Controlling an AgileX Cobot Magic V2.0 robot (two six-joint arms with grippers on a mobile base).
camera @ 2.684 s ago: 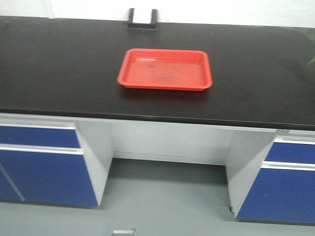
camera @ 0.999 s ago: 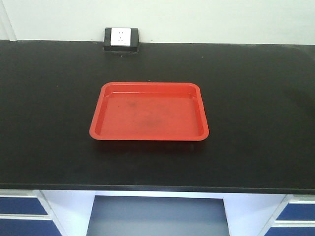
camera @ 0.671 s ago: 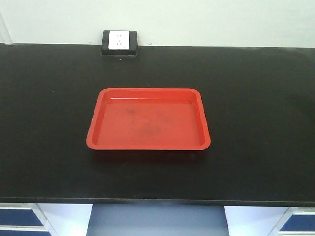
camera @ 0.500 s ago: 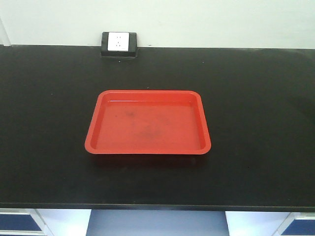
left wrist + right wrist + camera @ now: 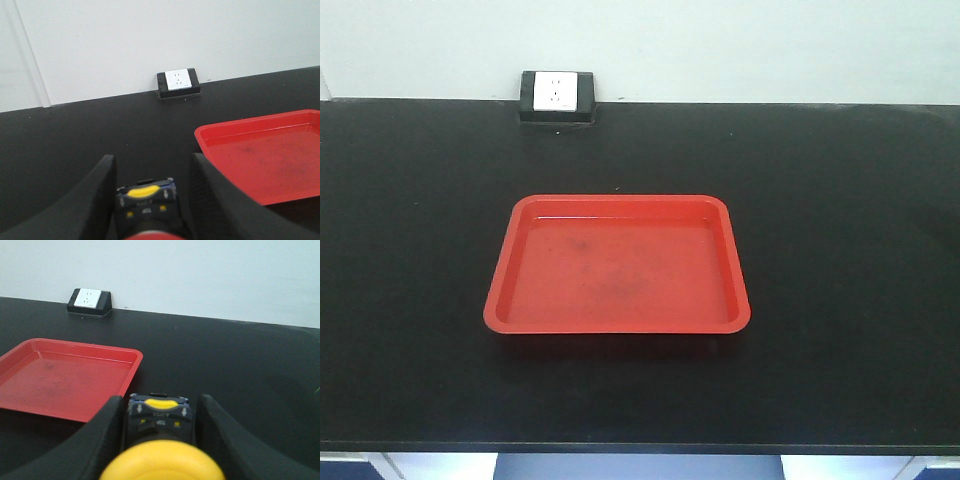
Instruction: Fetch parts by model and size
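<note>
Black matte countertop [image 5: 840, 250] fills view; plain white wall [image 5: 740, 45] behind; black socket box [image 5: 557, 96], white faceplate, at back edge against wall; pale cabinet panel [image 5: 440, 467] below front edge; even light

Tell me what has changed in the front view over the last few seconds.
The camera has closed in on the black counter, which now fills nearly the whole frame; the red tray looks larger and sits lower in the picture. The tray itself has not shifted on the counter and still holds nothing; the wall socket stays behind it. No end effector shows in this view.
</note>
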